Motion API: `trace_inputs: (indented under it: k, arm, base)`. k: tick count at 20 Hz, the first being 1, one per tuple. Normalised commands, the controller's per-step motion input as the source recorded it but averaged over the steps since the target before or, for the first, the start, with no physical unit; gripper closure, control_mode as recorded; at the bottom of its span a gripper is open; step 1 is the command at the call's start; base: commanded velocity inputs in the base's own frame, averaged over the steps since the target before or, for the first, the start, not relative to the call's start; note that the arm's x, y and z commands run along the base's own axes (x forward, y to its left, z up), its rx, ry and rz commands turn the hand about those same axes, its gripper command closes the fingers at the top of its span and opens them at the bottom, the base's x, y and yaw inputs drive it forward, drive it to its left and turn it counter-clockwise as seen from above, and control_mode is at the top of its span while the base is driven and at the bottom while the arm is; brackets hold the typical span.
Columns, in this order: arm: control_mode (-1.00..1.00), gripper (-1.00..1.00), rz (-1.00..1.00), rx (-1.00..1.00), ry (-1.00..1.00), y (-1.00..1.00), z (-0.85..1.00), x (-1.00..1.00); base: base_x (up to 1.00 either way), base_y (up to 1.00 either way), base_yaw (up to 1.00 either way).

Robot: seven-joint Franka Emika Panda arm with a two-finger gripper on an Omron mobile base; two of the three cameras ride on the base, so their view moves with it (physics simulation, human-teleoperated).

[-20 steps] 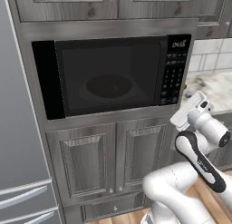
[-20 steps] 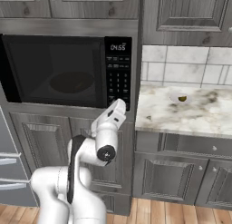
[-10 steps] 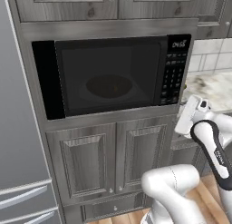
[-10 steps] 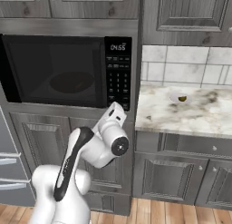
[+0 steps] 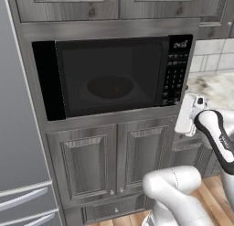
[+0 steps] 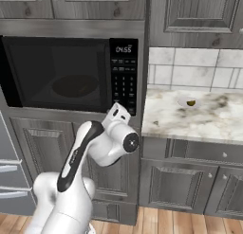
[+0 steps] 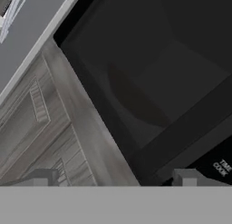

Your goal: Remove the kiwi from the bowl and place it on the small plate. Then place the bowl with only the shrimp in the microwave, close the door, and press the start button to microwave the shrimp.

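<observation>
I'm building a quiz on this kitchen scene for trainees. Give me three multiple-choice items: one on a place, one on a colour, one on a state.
1. Where does the kiwi lie?
A. on the small plate on the counter
B. on the floor
C. on top of the fridge

2. What colour are the clock digits on the microwave?
A. red
B. white
C. green

3. How is the door of the microwave?
A. wide open
B. taken off
C. shut

Answers: 1 A, the green piece sits on the pale plate in the right base view. 2 B, the digits read white on black. 3 C, the dark glass lies flush with the keypad, and a bowl shows dimly behind it.
</observation>
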Motion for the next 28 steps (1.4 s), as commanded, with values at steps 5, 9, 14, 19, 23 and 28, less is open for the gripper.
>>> trace_inputs:
  k: [5,9,14,19,23,28]
  arm:
    - [-1.0,-1.0,-0.08,0.0,0.1,0.03,-0.11,0.27]
    - [-1.0,-1.0,-0.05,0.0,0.12,0.0,-0.21,0.3]
    - [-1.0,-1.0,0.0,0.0,0.11,0.0,-0.21,0.25]
    - [-1.0,-1.0,0.0,0.0,0.07,0.0,-0.22,0.29]
    - [-1.0,-1.0,0.0,0.0,0.05,0.0,-0.18,0.3]
    - [-1.0,-1.0,0.0,0.0,0.01,0.0,-0.18,0.29]
  base:
    - [0.0,0.0,0.0]
    - [0.0,0.0,0.0]
    - [0.0,0.0,0.0]
    - [0.0,0.0,0.0]
    - [0.0,0.0,0.0]
    - [0.0,0.0,0.0]
